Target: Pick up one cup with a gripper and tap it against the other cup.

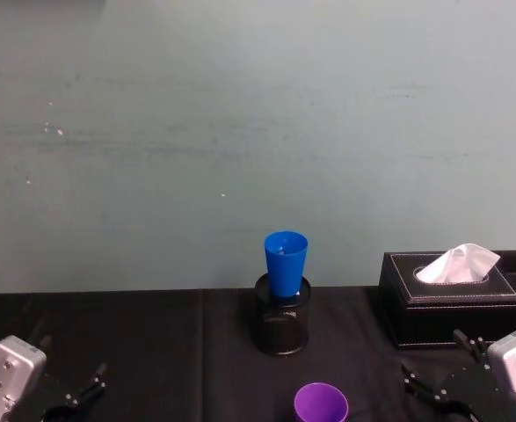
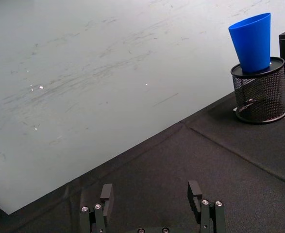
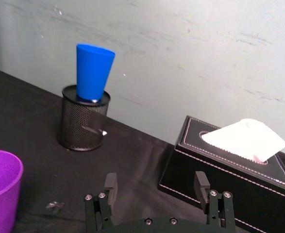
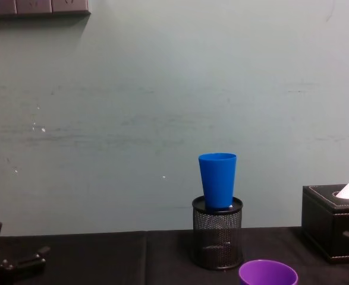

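Item: purple cup (image 1: 321, 404), upright at the front edge of the desk (image 1: 152, 352), midway along, not yet gripped.
Item: blue cup (image 1: 286, 262), upright on the mesh pen holder (image 1: 282, 325) towards the back edge, well apart from the purple cup.
My right claw (image 3: 155, 182): front right corner, fingers spread, empty.
My left claw (image 2: 150, 190): front left corner, likewise spread.
Status: nothing done; grasp, lift and tap remain.
Writing: none legible.

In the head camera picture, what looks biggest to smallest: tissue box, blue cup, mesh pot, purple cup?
1. Tissue box.
2. Mesh pot.
3. Blue cup, slightly smaller.
Purple cup: cut off at the edge and nearest the camera, so unranked.
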You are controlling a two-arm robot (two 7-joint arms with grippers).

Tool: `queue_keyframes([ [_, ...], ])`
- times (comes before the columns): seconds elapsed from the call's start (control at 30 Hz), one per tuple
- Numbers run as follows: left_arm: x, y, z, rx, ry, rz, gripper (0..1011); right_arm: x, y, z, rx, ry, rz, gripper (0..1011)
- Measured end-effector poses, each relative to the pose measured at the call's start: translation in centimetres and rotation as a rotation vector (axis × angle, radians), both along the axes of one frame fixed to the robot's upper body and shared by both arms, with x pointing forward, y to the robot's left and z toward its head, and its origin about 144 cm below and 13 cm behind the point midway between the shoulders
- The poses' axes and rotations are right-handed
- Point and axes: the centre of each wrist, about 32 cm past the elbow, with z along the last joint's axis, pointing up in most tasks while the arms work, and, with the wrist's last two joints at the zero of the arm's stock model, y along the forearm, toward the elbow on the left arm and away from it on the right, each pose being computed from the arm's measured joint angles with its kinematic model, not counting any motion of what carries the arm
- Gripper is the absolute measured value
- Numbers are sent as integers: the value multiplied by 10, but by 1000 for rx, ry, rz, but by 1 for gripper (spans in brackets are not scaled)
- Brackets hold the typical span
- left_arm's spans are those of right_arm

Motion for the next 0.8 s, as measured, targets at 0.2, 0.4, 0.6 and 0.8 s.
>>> queue_keyframes([
  [0.2,0,0,0,0,0,0,1000,-12,-3,7,27,-18,28,1003],
  [0.4,0,0,0,0,0,0,1000,-33,-10,7,63,7,84,1003],
  [0.6,0,0,0,0,0,0,1000,-53,-21,0,117,39,181,1003],
  [0.8,0,0,0,0,0,0,1000,-61,-25,-9,145,92,292,1003],
])
